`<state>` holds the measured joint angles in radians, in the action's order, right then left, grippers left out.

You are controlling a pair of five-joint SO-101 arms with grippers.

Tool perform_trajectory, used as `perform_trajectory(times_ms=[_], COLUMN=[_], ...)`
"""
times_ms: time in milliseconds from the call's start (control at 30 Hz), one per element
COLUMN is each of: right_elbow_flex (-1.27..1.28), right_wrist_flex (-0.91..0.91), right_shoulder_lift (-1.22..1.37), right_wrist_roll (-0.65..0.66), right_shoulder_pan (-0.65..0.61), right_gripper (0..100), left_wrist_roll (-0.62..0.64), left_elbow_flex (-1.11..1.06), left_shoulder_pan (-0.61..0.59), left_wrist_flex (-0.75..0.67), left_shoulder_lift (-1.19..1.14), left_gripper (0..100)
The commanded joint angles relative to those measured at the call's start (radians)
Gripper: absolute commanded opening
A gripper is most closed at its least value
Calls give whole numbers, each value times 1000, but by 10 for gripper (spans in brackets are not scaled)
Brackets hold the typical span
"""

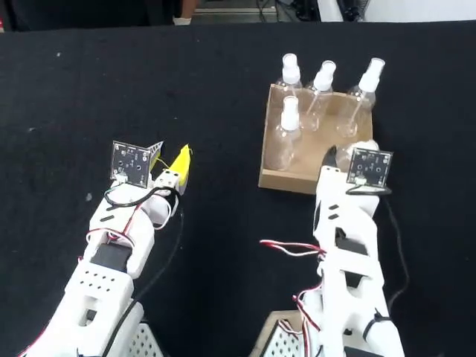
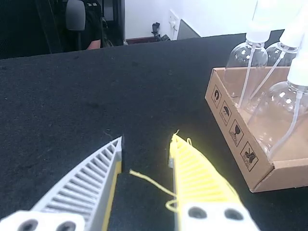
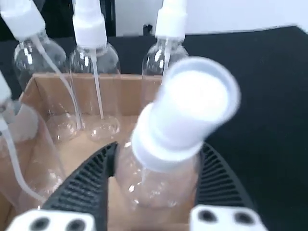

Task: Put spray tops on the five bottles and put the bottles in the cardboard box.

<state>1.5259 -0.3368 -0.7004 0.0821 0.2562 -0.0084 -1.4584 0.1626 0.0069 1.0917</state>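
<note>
Four bottles (image 1: 285, 132) boxed; lower the fifth bottle (image 3: 156, 185), clamped in the right gripper (image 3: 159, 149), upright into the cardboard box (image 1: 286, 181), clear of neighbours; left gripper (image 2: 147, 139) gaping, empty.

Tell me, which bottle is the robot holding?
The bottle at the near right corner of the cardboard box, clamped between the black fingers of the right gripper. The other four bottles stand free in the box, untouched.
</note>
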Motion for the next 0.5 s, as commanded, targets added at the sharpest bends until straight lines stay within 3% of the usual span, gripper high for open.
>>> perform_trajectory(times_ms=[0,467], right_elbow_flex=[-67,-125], right_wrist_flex=[-29,-21], right_shoulder_lift=[-36,-35], right_wrist_roll=[8,9], right_shoulder_pan=[-6,-9], right_gripper=[93,89], left_wrist_roll=[0,0], left_elbow_flex=[16,16], left_shoulder_pan=[2,2], left_wrist_flex=[-21,-20], left_shoulder_lift=[14,15], left_gripper=[157,156])
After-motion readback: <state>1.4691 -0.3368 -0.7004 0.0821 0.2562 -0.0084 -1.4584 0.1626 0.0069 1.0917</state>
